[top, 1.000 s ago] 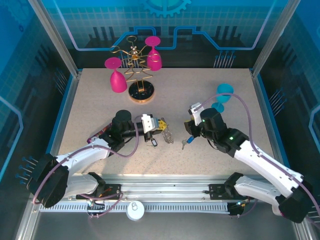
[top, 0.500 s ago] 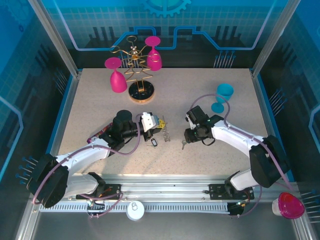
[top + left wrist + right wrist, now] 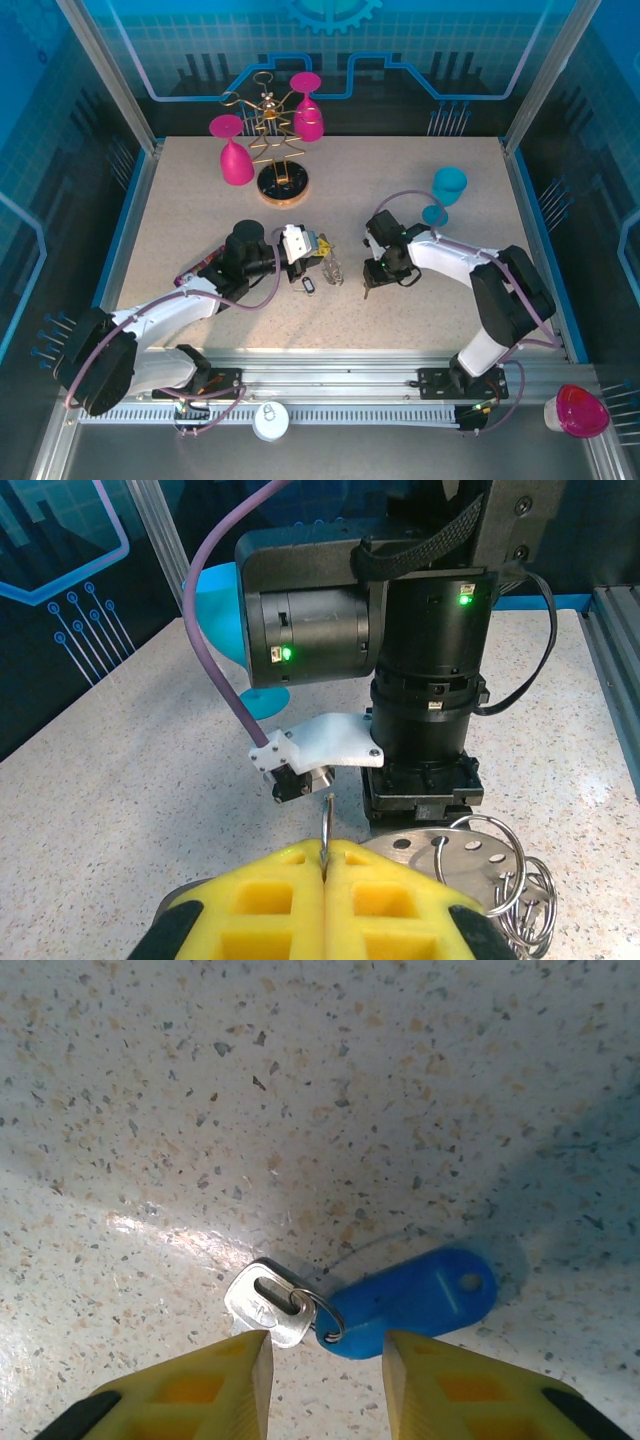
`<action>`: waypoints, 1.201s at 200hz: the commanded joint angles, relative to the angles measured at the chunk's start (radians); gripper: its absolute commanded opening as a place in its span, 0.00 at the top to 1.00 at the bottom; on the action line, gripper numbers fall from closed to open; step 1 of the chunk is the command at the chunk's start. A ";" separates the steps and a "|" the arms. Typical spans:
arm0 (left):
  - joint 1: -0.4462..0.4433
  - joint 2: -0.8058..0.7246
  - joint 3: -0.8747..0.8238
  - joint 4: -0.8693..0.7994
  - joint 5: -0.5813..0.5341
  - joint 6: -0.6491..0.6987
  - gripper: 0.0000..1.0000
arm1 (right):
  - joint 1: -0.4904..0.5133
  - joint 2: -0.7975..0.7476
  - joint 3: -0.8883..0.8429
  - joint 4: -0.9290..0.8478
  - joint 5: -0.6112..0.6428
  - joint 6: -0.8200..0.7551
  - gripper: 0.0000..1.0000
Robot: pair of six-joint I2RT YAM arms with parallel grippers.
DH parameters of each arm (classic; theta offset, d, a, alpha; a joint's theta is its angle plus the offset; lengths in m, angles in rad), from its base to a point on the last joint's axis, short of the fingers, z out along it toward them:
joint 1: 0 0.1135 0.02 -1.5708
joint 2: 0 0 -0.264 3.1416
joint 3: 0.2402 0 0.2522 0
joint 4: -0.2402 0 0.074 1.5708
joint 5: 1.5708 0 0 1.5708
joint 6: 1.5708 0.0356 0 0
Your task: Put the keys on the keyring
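Observation:
My left gripper [image 3: 325,865] is shut, its yellow pads [image 3: 270,905] pinching a thin metal loop of the keyring [image 3: 327,825] seen edge-on. More of its rings and a holed metal disc [image 3: 455,848] hang to the right. From above, the left gripper [image 3: 320,250] holds the keyring [image 3: 333,268] well above the table. A key with a dark-rimmed head [image 3: 308,285] lies beneath it. My right gripper [image 3: 325,1365] is open and points straight down. Just ahead of its tips lie a silver key [image 3: 265,1305] and its blue tag [image 3: 420,1300]. In the top view the right gripper [image 3: 371,284] stands right of the keyring.
A gold wire rack [image 3: 280,150] with pink glasses stands at the back left. A teal cup [image 3: 448,188] sits at the back right, near the right arm. A pink cup [image 3: 577,412] rests off the table at the bottom right. A white cap [image 3: 270,421] lies on the front rail.
The right arm has folded in and its gripper has dropped over the blue-tagged key, which has shifted a little left. The left gripper and keyring have stayed put.

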 commanded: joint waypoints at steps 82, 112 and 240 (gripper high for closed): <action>-0.006 -0.022 0.033 0.004 0.010 0.009 1.00 | 0.014 0.066 0.049 -0.010 -0.050 -0.023 0.73; -0.006 -0.022 0.033 0.002 0.011 0.010 1.00 | 0.020 0.069 0.054 -0.014 -0.053 -0.024 0.77; -0.006 -0.022 0.034 -0.007 0.015 0.018 1.00 | 0.040 0.100 0.087 -0.025 -0.056 -0.031 0.86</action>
